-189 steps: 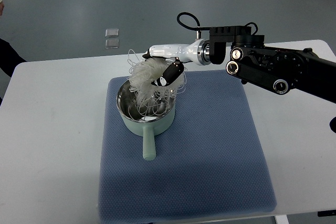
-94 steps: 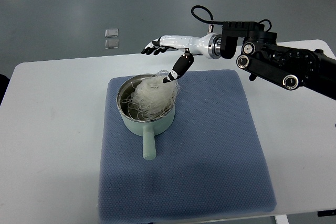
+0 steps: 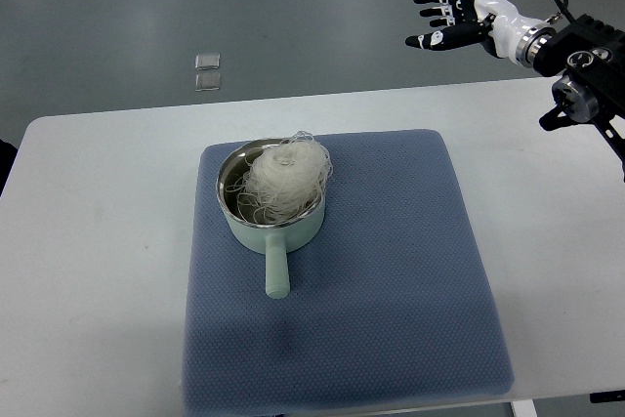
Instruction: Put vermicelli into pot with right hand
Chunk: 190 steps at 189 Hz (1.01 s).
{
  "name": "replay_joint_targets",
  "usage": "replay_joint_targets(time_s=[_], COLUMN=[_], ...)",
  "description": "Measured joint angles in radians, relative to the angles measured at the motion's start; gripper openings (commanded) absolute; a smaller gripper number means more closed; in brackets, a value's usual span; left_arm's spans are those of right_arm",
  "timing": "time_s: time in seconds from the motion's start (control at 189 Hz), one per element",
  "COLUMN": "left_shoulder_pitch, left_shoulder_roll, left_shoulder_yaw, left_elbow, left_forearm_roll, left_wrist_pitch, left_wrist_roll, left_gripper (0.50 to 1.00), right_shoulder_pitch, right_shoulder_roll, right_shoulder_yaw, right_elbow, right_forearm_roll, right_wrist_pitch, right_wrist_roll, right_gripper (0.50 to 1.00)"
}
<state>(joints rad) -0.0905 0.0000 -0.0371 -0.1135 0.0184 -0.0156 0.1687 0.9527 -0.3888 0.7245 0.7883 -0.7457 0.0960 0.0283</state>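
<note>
A white tangle of vermicelli (image 3: 282, 175) lies inside a pale green pot (image 3: 234, 227) with a steel inside. The pot stands on the left part of a blue mat (image 3: 391, 280), its handle pointing toward the near edge. My right hand (image 3: 441, 15) is high at the upper right, beyond the table's far edge and well away from the pot. Its fingers (image 3: 430, 13) are spread and hold nothing. The left arm is out of view.
The mat lies on a white table (image 3: 98, 241). Two small clear squares (image 3: 207, 71) lie on the grey floor beyond the table. A dark object shows at the picture's left edge (image 3: 6, 155).
My right hand let go of the vermicelli, which dropped into the pot. The hand then opened and drew back up and to the right, away from the pot.
</note>
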Motion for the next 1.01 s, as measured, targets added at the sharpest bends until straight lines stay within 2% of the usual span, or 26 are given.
replay_joint_targets(time_s=[0.143, 0.291, 0.55, 0.571, 0.587, 0.598, 0.672, 1.005], left_shoulder_pitch=[0.0, 0.0, 0.0, 0.0, 0.0, 0.0, 0.0, 0.0], left_shoulder_roll=[0.0, 0.0, 0.0, 0.0, 0.0, 0.0, 0.0, 0.0], left_shoulder_yaw=[0.0, 0.0, -0.001, -0.001, -0.001, -0.001, -0.001, -0.003], left_elbow=[-0.001, -0.001, -0.002, -0.003, -0.003, -0.003, -0.003, -0.002], left_forearm_roll=[0.0, 0.0, 0.0, 0.0, 0.0, 0.0, 0.0, 0.0], left_wrist_pitch=[0.0, 0.0, 0.0, 0.0, 0.0, 0.0, 0.0, 0.0], left_wrist_roll=[0.0, 0.0, 0.0, 0.0, 0.0, 0.0, 0.0, 0.0], left_gripper=[1.0, 1.0, 1.0, 1.0, 1.0, 1.0, 1.0, 1.0], right_shoulder_pitch=[-0.058, -0.101, -0.123, -0.124, -0.125, -0.126, -0.133, -0.175], right_shoulder_roll=[0.0, 0.007, 0.016, 0.018, 0.02, 0.021, 0.031, 0.053], right_shoulder_yaw=[0.013, 0.015, 0.059, 0.068, 0.073, 0.076, 0.09, 0.092], right_elbow=[-0.014, -0.015, -0.015, -0.015, -0.015, -0.015, -0.014, -0.013], right_forearm_roll=[0.176, 0.313, 0.446, 0.461, 0.471, 0.478, 0.509, 0.521], right_wrist_pitch=[-0.104, -0.162, -0.171, -0.172, -0.172, -0.172, -0.173, -0.166], right_wrist_roll=[-0.001, -0.002, -0.055, -0.061, -0.066, -0.068, -0.079, -0.037], right_gripper=[0.846, 0.846, 0.86, 0.874, 0.915, 0.921, 0.926, 0.928])
